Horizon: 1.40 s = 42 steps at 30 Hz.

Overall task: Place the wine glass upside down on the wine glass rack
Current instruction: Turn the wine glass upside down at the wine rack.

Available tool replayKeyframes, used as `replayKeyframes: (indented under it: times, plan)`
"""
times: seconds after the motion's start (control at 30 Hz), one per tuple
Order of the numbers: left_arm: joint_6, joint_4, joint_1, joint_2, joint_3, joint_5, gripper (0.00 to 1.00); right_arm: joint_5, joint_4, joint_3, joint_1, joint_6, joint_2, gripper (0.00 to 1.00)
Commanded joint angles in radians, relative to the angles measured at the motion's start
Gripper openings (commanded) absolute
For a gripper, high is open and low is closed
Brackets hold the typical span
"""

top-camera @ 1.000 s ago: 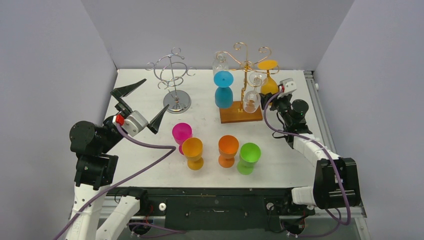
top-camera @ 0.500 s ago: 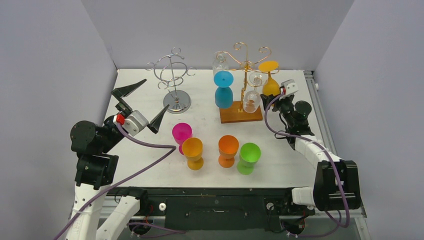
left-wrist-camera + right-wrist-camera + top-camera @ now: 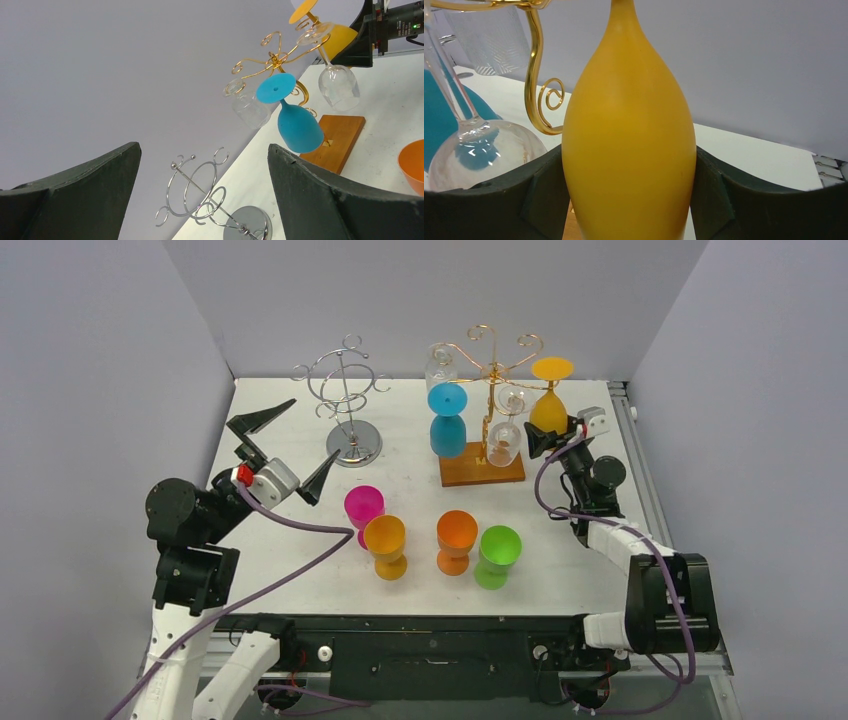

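A yellow wine glass (image 3: 549,408) hangs upside down, foot up, at the right arm of the gold wire rack (image 3: 490,358). My right gripper (image 3: 546,432) is shut on its bowl. In the right wrist view the yellow glass (image 3: 629,130) fills the gap between the fingers (image 3: 536,187), which touch both sides. A blue glass (image 3: 447,420) and clear glasses (image 3: 503,440) hang on the same rack. My left gripper (image 3: 312,427) is open and empty, raised beside the empty silver rack (image 3: 345,390). In the left wrist view the left gripper (image 3: 204,147) frames that silver rack (image 3: 200,197).
The gold rack stands on a wooden base (image 3: 470,472). Upright plastic glasses stand in the near middle: magenta (image 3: 363,506), amber (image 3: 385,538), orange (image 3: 456,532) and green (image 3: 499,548). The table's right edge (image 3: 628,440) is close to the right arm.
My right gripper has carried the yellow glass a little to the right and up, along the rack's right arm. The left arm has barely moved.
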Motion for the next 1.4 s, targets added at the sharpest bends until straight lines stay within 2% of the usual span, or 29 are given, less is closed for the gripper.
replayKeyframes:
  times: [0.0,0.23,0.27,0.3,0.33,0.73,0.83,1.2,1.37]
  plan:
    - [-0.004,0.030,0.000,0.008,0.002,-0.012,0.96,0.024,0.209,-0.015,-0.015,0.094,0.026,0.31]
    - [0.001,0.026,0.001,0.005,0.001,-0.016,0.96,0.067,0.140,-0.010,-0.015,0.111,0.063,0.43]
    - [0.001,0.026,0.000,0.005,0.001,-0.014,0.96,0.066,0.123,-0.006,-0.015,0.113,0.068,0.55]
    - [0.000,0.026,0.000,0.005,0.002,-0.014,0.96,0.061,0.098,0.004,-0.015,0.112,0.071,0.75]
    - [-0.001,0.026,0.000,0.005,0.001,-0.013,0.96,0.057,0.066,0.014,-0.013,0.105,0.073,0.78]
    - [0.002,0.021,0.000,0.005,0.001,-0.009,0.96,0.108,-0.159,0.033,-0.017,0.143,-0.019,0.79]
    - [-0.004,0.026,-0.001,0.008,0.000,-0.003,0.96,0.089,-0.154,0.010,-0.021,0.175,-0.036,0.79]
    - [-0.020,0.028,0.000,-0.001,0.020,-0.001,0.96,0.067,-0.184,-0.001,-0.027,0.204,0.051,0.80]
    - [-0.016,0.031,-0.001,-0.003,0.023,-0.008,0.96,0.095,-0.330,0.074,-0.041,0.191,0.078,0.81]
